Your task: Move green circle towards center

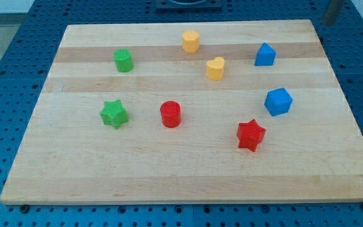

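The green circle [123,60] stands upright at the upper left of the wooden board [181,170]. My dark rod shows at the view's top right, just past the board's far right corner. My tip [327,24] is far to the right of the green circle and touches no block.
A green star [113,114] lies below the green circle, with a red circle [170,114] to its right. A yellow hexagon [190,41] and a yellow heart [215,68] sit at the top middle. Two blue blocks [265,55] [278,101] and a red star [251,135] are on the right.
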Controlling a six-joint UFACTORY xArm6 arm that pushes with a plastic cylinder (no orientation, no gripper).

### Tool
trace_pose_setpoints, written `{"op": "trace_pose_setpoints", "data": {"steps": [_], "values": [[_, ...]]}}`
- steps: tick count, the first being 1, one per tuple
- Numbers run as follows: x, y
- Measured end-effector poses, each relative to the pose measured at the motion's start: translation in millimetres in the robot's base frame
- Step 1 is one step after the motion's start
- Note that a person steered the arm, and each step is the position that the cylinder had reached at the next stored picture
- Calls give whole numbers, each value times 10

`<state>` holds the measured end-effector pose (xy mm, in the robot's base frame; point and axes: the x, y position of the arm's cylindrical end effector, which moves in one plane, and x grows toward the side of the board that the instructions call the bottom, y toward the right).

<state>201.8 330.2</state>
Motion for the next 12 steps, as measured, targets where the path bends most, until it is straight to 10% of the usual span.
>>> {"op": "trace_pose_setpoints", "data": {"steps": [8,10,12], "values": [[2,-567],[932,-980],[970,-948]]}}
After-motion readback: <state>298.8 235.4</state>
